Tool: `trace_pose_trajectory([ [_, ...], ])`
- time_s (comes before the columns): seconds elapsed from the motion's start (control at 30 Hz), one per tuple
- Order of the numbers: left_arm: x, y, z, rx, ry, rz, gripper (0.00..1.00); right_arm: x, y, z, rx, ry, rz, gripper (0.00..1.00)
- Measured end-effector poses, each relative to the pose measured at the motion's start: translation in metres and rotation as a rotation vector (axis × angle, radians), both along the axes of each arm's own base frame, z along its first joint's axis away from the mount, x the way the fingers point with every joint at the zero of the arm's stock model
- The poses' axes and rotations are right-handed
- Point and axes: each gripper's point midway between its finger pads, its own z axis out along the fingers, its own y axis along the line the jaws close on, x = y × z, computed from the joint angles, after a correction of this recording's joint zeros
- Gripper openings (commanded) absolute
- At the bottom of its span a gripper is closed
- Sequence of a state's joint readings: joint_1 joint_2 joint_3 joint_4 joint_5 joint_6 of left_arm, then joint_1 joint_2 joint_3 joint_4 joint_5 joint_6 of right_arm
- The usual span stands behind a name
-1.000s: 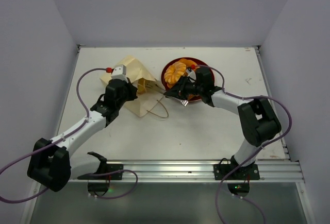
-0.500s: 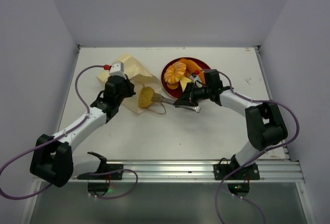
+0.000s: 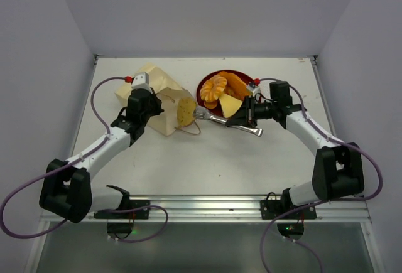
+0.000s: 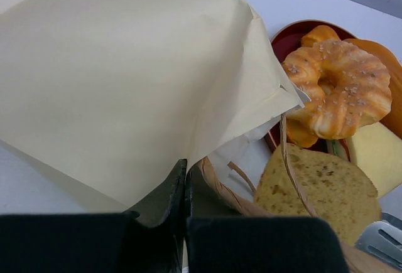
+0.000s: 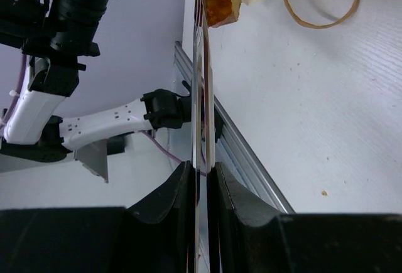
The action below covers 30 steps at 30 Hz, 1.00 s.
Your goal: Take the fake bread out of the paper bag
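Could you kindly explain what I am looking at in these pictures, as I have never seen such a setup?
Two robot arms are bolted at the near edge of a table. One picture looks down from above and behind them; the other two come from a camera on each wrist. The left jaws pinch a cream paper bag. The right jaws grip metal tongs, whose tips hold a brown-speckled toy bread slice at the bag's mouth. A red plate carries a ridged bun, an orange roll and a yellow sandwich slice.

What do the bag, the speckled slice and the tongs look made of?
Paper bag: matte cream paper, sharp creases.
Speckled slice: probably foam or soft plastic, porous matte face.
Tongs: likely metal, shiny silver glint.
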<state>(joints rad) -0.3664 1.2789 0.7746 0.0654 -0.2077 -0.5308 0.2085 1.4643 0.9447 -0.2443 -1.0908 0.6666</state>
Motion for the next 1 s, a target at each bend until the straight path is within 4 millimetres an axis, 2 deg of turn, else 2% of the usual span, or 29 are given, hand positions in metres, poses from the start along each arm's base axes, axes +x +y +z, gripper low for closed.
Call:
trace_pose_trajectory([
  [0.4, 0.009, 0.019, 0.007, -0.002, -0.013, 0.054, 0.0, -0.01, -0.061, 0.036, 0.076, -0.065, -0.081, 0.0],
  [0.57, 0.009, 0.019, 0.006, -0.001, -0.011, 0.053, 0.0, -0.003, -0.088, 0.046, 0.109, -0.095, -0.153, 0.0],
  [0.73, 0.006, 0.02, 0.009, -0.001, -0.013, 0.049, 0.0, 0.008, -0.107, 0.044, 0.118, -0.099, -0.212, 0.0],
  [1.0, -0.001, 0.022, 0.028, 0.006, -0.054, 0.036, 0.0, 0.027, -0.128, 0.022, 0.117, -0.055, -0.264, 0.0],
])
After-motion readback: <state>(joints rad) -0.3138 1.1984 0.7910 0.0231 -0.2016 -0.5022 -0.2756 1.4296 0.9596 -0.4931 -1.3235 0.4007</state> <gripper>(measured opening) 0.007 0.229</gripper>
